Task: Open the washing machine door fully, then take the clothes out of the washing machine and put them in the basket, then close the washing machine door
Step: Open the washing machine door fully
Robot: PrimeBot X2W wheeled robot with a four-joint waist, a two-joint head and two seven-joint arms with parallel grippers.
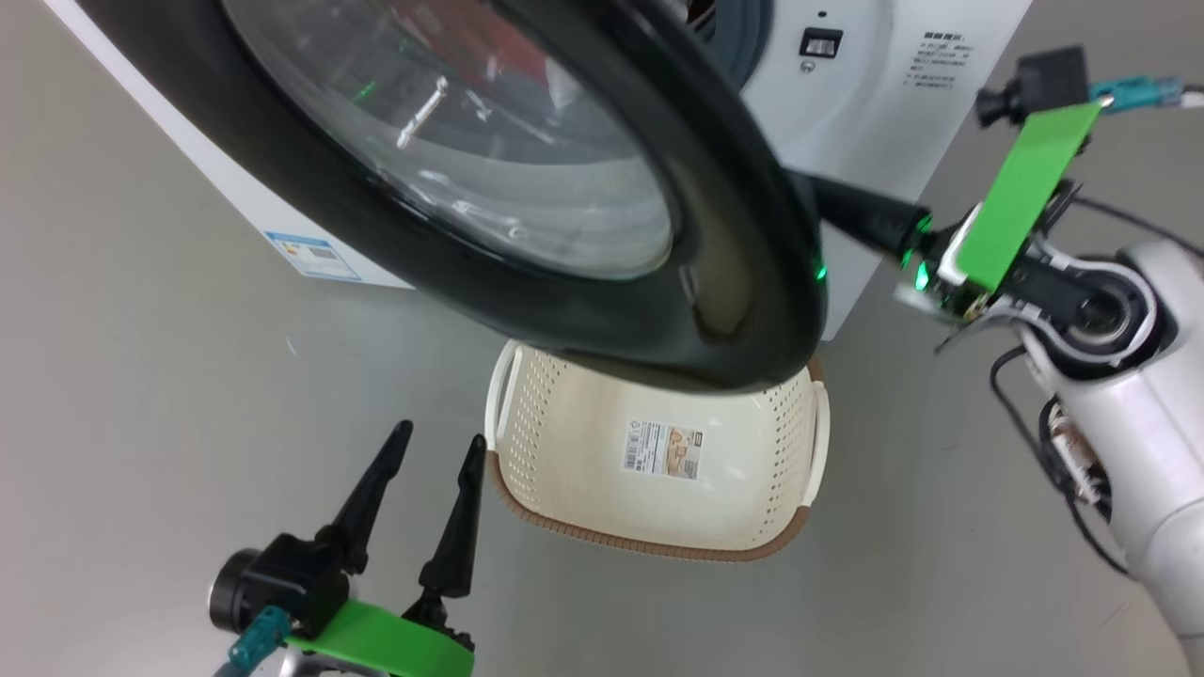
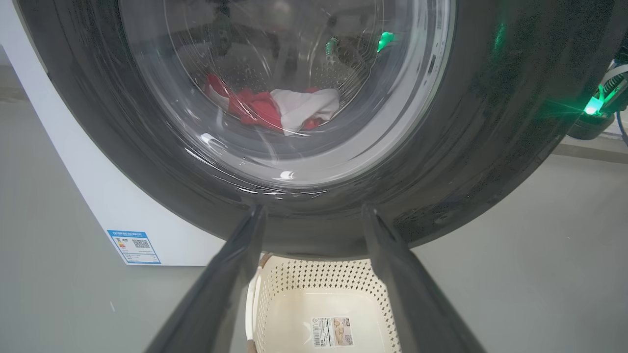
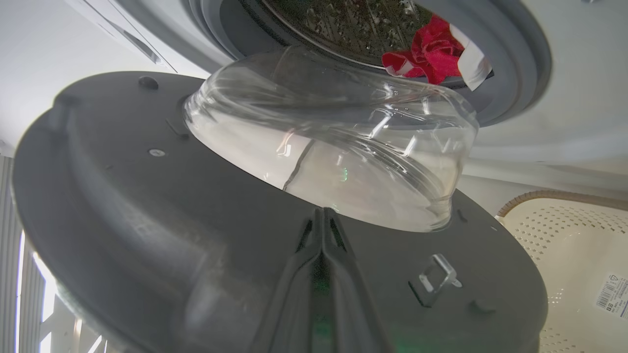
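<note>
The washing machine door (image 1: 564,310) stands partly open, swung out over the basket (image 1: 658,547). My right gripper (image 1: 840,205) is shut, and its tips reach behind the door's free edge. In the right wrist view the shut gripper (image 3: 321,212) rests against the door's (image 3: 147,211) dark inner face, just below the glass bowl (image 3: 333,147). Red and white clothes (image 3: 427,51) lie in the drum of the washing machine (image 3: 564,98), also seen through the glass as clothes (image 2: 279,105). My left gripper (image 1: 437,451) is open and holds nothing, left of the empty basket.
The basket (image 2: 319,274) sits on the grey floor right under the door's lower rim (image 2: 490,122). A metal latch hook (image 3: 436,274) sticks out of the door's inner face. Open floor lies left and in front of the white washing machine (image 1: 875,113).
</note>
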